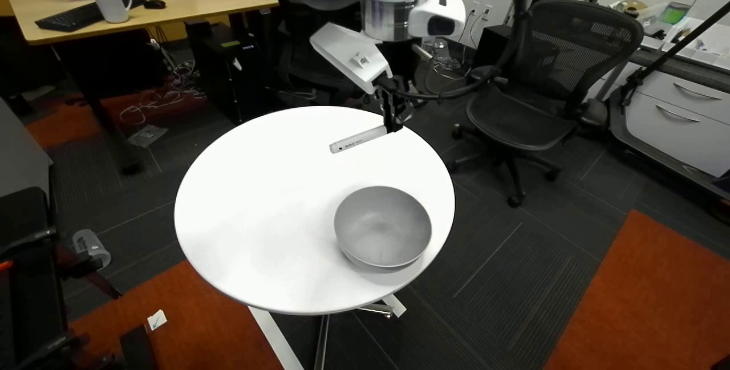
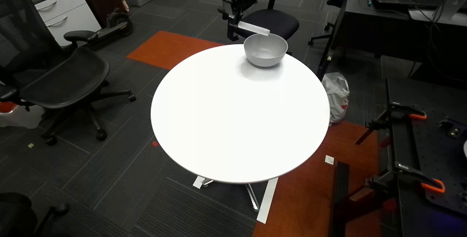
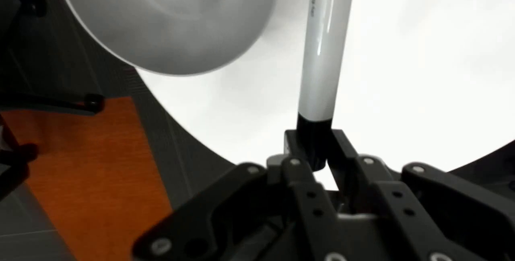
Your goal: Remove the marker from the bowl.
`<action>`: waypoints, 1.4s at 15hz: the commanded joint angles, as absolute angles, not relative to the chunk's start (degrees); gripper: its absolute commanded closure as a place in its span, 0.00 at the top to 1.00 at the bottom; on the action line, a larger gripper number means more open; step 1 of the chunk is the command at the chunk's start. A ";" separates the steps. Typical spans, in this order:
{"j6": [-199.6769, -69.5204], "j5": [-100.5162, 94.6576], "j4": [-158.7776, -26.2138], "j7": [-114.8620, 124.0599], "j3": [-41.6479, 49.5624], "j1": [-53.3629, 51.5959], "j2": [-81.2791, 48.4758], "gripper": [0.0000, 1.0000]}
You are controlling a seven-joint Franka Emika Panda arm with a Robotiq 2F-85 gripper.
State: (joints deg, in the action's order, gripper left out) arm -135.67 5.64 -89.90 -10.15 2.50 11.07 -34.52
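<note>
Extraction of the marker point(image 3: 328, 44) from the bowl point(image 1: 382, 222) is judged complete; placement and release are outstanding. Fingers point(image 3: 343, 148) are together to the width of the black cap point(image 3: 314, 129) and clamp it from both sides, with the white barrel point(image 1: 360, 138) projecting forward, unsupported. The marker is held in the air above the counter point(image 1: 262, 199), outside the bowl: in the wrist view, a strip of counter shows between barrel and bowl. In an exterior view, the free end point(image 2: 265, 31) of the marker overlaps the bowl's far side; this is taken as a line-of-sight effect, not contact. Exact height and tilt of the marker cannot be determined. The bowl stands upright on the counter, close to its edge. Remaining steps, as judged from the task wording: (1) move the marker further from the bowl, if more clearance is required; (2) lower it to the counter, away from the edge; (3) part the fingers and withdraw. No set-down position is specified, so any stable spot outside the bowl should satisfy the task.
</note>
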 commanded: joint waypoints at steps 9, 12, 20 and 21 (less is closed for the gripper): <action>-132.19 4.51 -89.22 -31.71 -7.09 10.17 -38.48 0.05; -133.48 3.77 -87.71 -37.29 -7.66 10.13 -41.40 0.05; -135.64 4.18 -80.59 -50.18 -8.63 10.84 -48.65 0.05; -135.58 4.27 -79.97 -51.06 -8.68 10.81 -49.12 0.05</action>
